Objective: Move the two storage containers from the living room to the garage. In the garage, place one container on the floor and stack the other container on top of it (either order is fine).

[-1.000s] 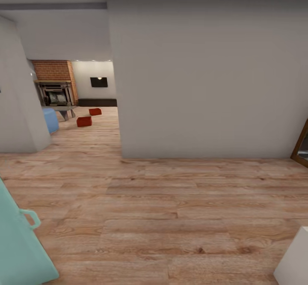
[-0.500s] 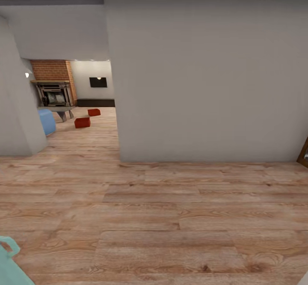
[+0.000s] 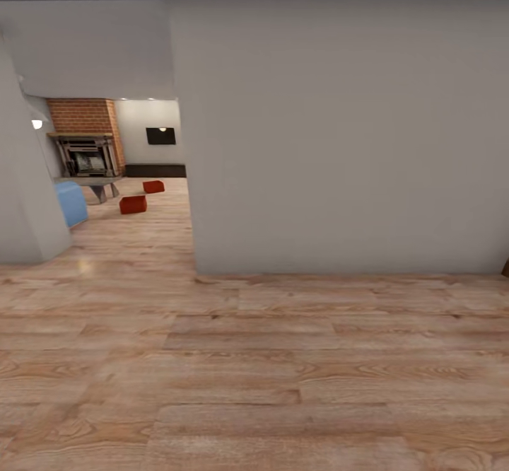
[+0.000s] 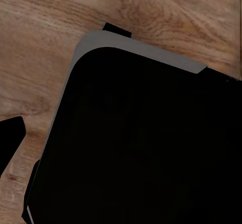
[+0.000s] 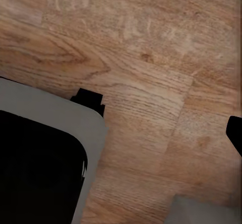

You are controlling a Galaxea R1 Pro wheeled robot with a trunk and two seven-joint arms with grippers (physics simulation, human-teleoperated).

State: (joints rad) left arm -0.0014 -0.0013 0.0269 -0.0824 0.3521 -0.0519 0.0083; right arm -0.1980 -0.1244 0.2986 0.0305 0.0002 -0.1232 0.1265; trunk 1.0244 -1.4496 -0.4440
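Two red-orange storage containers (image 3: 133, 204) (image 3: 153, 187) sit apart on the light wood floor of the living room, far off through the opening at the left of the head view. The nearer one lies in front of the low grey table (image 3: 99, 184). Neither is held. A dark fingertip (image 4: 9, 141) of my left gripper shows at the picture's edge over wood planks, and a dark fingertip (image 5: 236, 133) of my right gripper likewise. Both lie far from the middle with nothing between the fingers. The garage is out of view.
A broad grey wall (image 3: 339, 124) fills the middle and right ahead, and another wall corner (image 3: 25, 223) narrows the passage on the left. Beyond are a brick fireplace (image 3: 83, 138), a blue sofa (image 3: 71, 202) and a black TV (image 3: 161, 136). My black base (image 4: 151, 143) (image 5: 35, 168) is below.
The camera has moved on down the hall: the teal thing at lower left and the white thing at lower right have slid out of view, and the brown frame at right almost has. The containers stay put.
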